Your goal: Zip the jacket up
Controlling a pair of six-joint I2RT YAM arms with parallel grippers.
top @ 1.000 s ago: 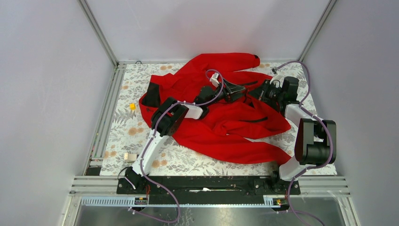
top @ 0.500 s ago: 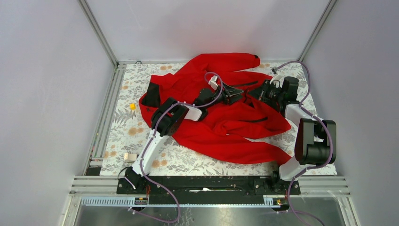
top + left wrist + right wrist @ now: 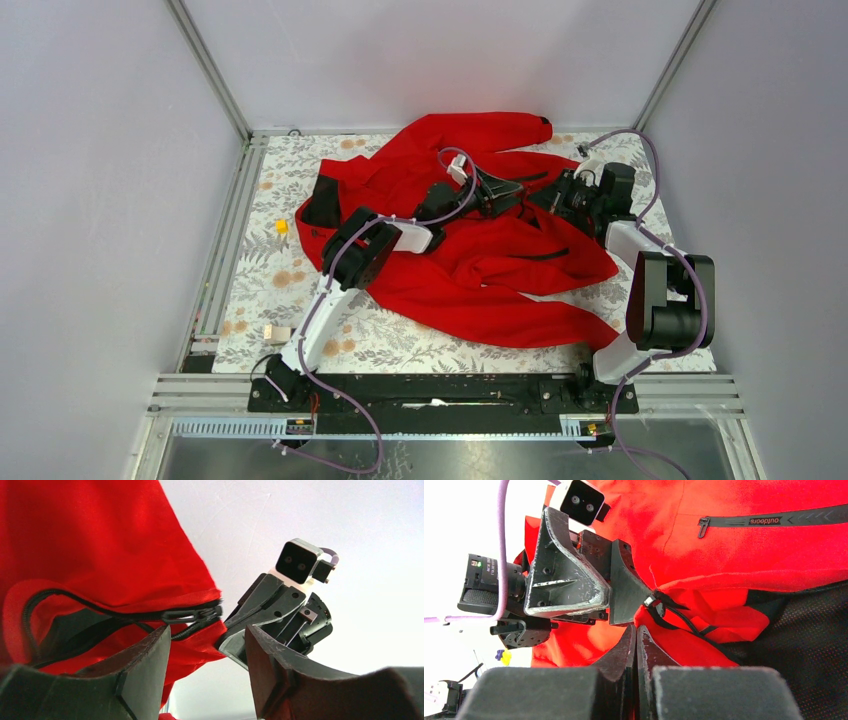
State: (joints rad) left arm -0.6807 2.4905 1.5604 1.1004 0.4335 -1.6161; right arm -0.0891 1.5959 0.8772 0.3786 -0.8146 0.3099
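Red cloth filled the middle of the desk (image 3: 385, 340), whose top bore a pale floral print with leaves and orange blooms. Plain grey walls (image 3: 440, 50) closed the space on three sides, and aluminium rails (image 3: 225, 250) ran along the desk's edges and up the far corners. A black bar (image 3: 450, 392) at the near edge carried both arm bases. On the bare left strip of the desk lay a small yellow piece (image 3: 282, 226) and, nearer the bases, a pale block (image 3: 276, 333), well apart from each other.

The jacket (image 3: 480, 265) lay crumpled and spread from the far centre toward the near right, its black collar lining showing at the left. Over its far part the left pincer (image 3: 207, 670) stood with its fingers parted and nothing between them; the dark front zipper (image 3: 185, 615) hung just beyond the tips. The right pincer (image 3: 636, 647) faced it closely, fingers pressed together on the jacket's red edge beside that zipper. A pocket zipper (image 3: 769, 519) lay flat farther up the cloth.
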